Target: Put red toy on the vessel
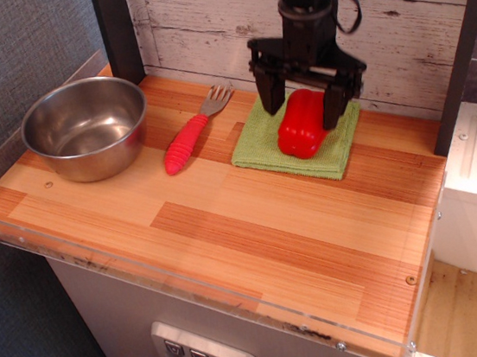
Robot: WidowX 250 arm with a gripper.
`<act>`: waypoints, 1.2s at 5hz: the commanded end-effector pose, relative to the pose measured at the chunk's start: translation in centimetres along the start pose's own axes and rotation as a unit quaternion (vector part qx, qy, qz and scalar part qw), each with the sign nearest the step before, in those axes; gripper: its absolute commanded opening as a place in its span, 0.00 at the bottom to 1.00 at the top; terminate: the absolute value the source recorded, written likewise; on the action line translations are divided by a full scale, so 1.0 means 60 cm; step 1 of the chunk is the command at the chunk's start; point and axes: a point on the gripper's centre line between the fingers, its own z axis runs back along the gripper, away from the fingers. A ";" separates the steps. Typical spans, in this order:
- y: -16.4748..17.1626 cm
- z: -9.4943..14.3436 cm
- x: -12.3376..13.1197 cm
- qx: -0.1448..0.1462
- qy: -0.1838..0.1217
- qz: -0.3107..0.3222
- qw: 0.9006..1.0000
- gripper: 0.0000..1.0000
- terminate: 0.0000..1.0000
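Note:
The red toy (pixel 300 129), a glossy lobed bell pepper, lies on a green cloth (pixel 262 145) at the back right of the table. The black gripper (pixel 303 112) is open and lowered over the pepper's far end, one finger on each side of it; I cannot tell whether they touch it. The vessel (pixel 85 128), a shiny steel bowl, stands empty at the back left, well apart from the gripper.
A fork with a ribbed red handle (pixel 188 141) lies between the bowl and the cloth. A white plank wall (pixel 202 26) runs behind. A dark post (pixel 465 37) stands at the right. A clear plastic lip (pixel 146 277) edges the table front.

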 end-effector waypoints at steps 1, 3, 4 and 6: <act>-0.011 -0.009 -0.010 0.006 0.008 -0.012 1.000 1.00 0.00; 0.016 0.070 -0.006 -0.012 -0.050 0.004 0.999 0.00 0.00; 0.093 0.154 -0.050 -0.014 -0.099 0.046 0.994 0.00 0.00; 0.240 0.138 -0.136 0.029 -0.044 0.127 0.990 0.00 0.00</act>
